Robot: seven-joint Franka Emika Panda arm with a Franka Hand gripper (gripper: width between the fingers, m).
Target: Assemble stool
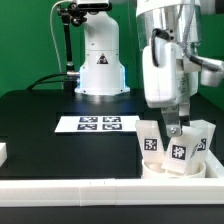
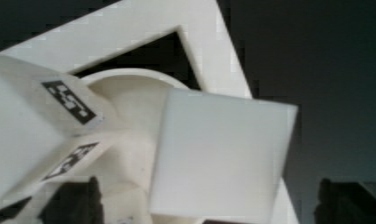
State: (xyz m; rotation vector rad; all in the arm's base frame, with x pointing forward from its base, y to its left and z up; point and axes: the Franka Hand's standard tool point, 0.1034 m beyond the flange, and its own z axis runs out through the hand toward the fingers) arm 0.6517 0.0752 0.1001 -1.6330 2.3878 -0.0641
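Black desk [image 1: 40, 110] under a green backdrop [image 1: 30, 40]; we saw the white stool [image 1: 178, 150], its tagged legs upright, at the near right under the pincer [image 1: 178, 128], jaws parted around a leg [image 1: 180, 148].

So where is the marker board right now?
In the exterior view the marker board lies flat on the black table, left of the stool parts and in front of the robot base.
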